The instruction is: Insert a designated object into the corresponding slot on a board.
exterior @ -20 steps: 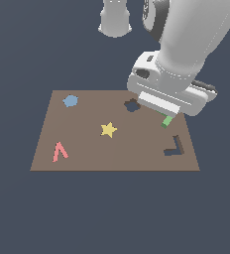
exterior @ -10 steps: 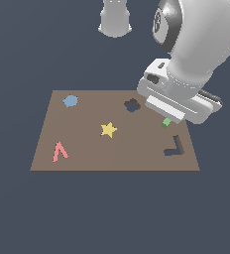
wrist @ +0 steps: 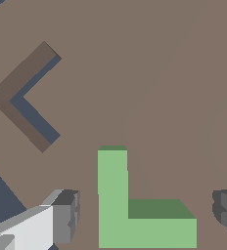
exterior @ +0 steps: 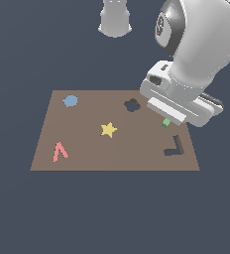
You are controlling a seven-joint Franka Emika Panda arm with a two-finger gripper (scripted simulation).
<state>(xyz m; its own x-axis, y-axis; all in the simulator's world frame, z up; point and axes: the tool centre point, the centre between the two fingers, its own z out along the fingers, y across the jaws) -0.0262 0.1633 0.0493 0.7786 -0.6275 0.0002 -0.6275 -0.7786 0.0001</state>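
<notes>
The green L-shaped block (wrist: 135,219) lies flat on the brown board (wrist: 159,73). My gripper (wrist: 146,212) is open and straddles the block, with one finger (wrist: 65,216) and the other finger (wrist: 226,207) each clear of it. In the exterior view the hand (exterior: 179,104) hangs low over the board's right side and hides most of the green block (exterior: 165,122). The dark L-shaped slot (exterior: 175,148) is empty, a short way from the block towards the board's near right corner. It also shows in the wrist view (wrist: 22,97).
On the board (exterior: 87,158) lie a yellow star (exterior: 108,130), a pink-red chevron (exterior: 60,152) and a blue rounded piece (exterior: 70,101). A dark round scalloped hole (exterior: 132,105) sits beside the hand. The arm's base (exterior: 115,20) stands beyond the board.
The hand has come down and slightly to the exterior view's right over the green block, hiding more of it. The block and the other pieces have not moved.
</notes>
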